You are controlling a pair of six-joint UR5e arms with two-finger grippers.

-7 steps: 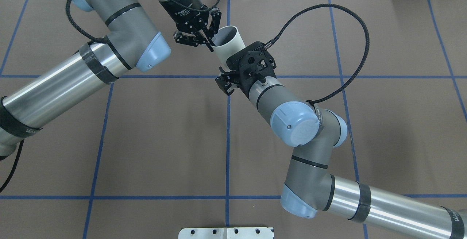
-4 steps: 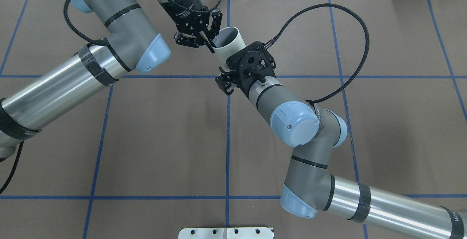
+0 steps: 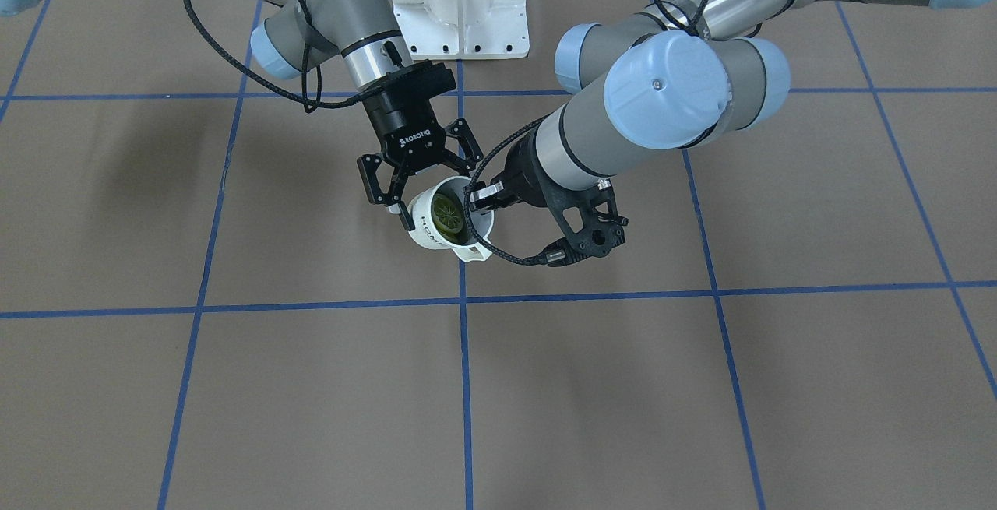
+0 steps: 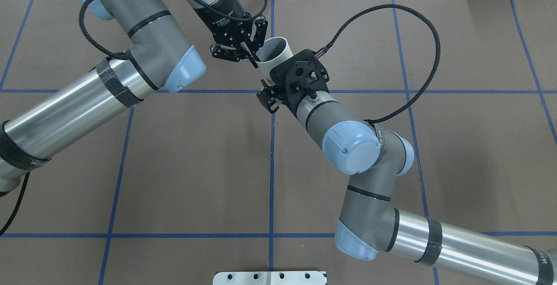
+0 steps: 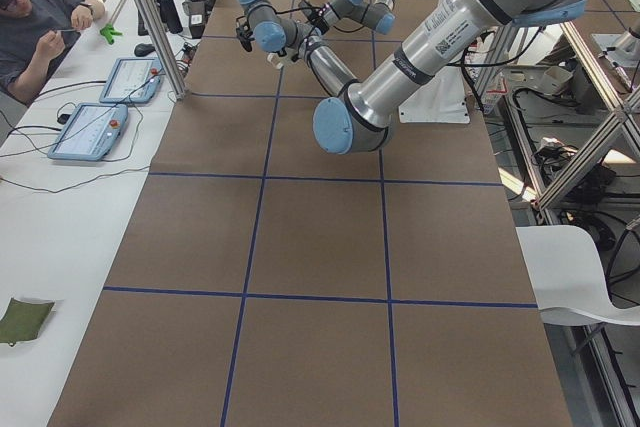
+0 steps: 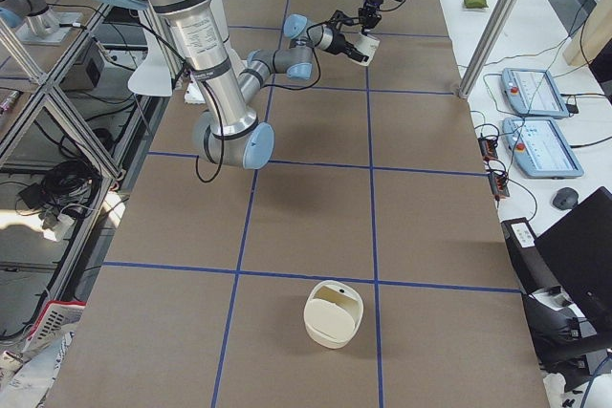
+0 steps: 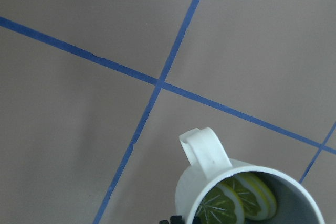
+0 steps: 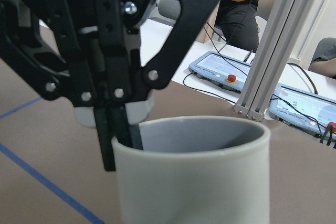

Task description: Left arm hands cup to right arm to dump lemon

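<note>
A brown table (image 4: 196, 167) gridded with blue tape lines (image 4: 271, 167) bears a cream container (image 6: 334, 317), lower centre of the right-side view.

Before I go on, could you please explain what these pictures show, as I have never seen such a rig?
It is a two-armed robot at a table under a brown mat with blue lines. One camera looks down from behind the robot, one faces it, one stands at each table end, and one rides on each wrist. The left gripper pinches the rim of a cup; a lemon lies inside. The right gripper straddles the cup, but whether it grips I cannot tell. A cream tub stands far off on the mat, and a person sits beside the table.
</note>
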